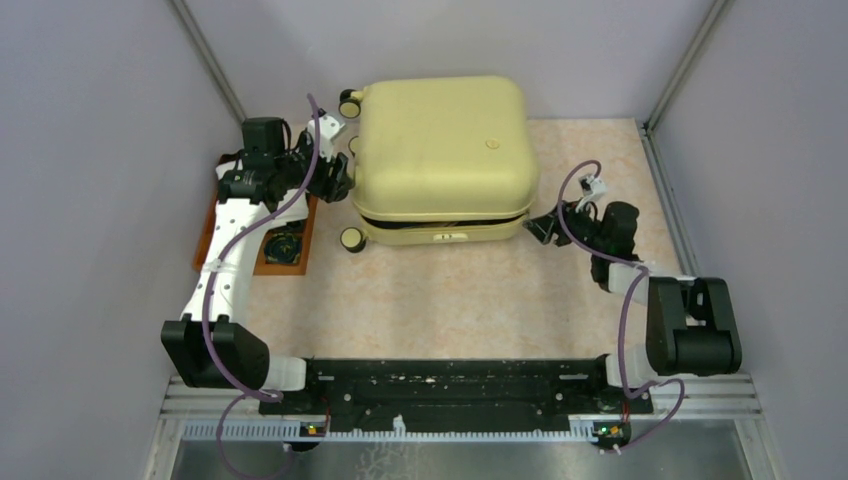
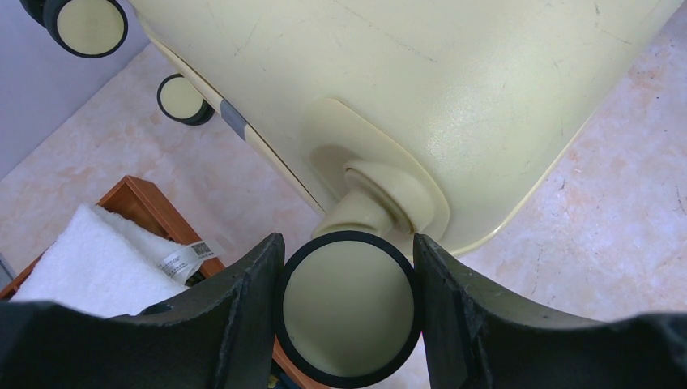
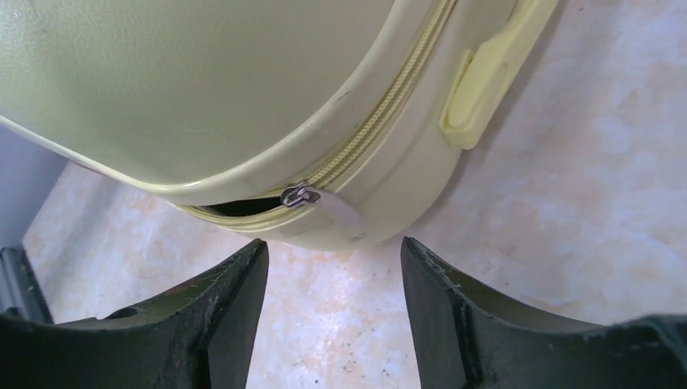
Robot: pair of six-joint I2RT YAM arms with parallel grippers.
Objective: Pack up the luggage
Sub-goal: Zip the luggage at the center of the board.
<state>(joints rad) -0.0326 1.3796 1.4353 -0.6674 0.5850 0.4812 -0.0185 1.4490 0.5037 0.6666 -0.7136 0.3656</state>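
Observation:
The pale yellow luggage (image 1: 440,140) lies flat at the back middle, its lid down with a dark gap along the front. My left gripper (image 1: 335,180) is at its left side, shut on one black-and-cream wheel (image 2: 348,312); the shell (image 2: 421,73) fills the left wrist view above it. My right gripper (image 1: 540,228) is open and empty at the front right corner. In the right wrist view it (image 3: 334,259) sits just short of the silver zipper pull (image 3: 306,196), where the zip (image 3: 381,121) ends and the gap begins.
A wooden tray (image 1: 213,225) lies left of the luggage under my left arm, holding a white towel (image 2: 97,267) and a dark object (image 1: 285,245). Three other wheels (image 2: 85,24) (image 2: 182,99) stick out at left. A pale side handle (image 3: 486,77) is on the shell. Walls close three sides.

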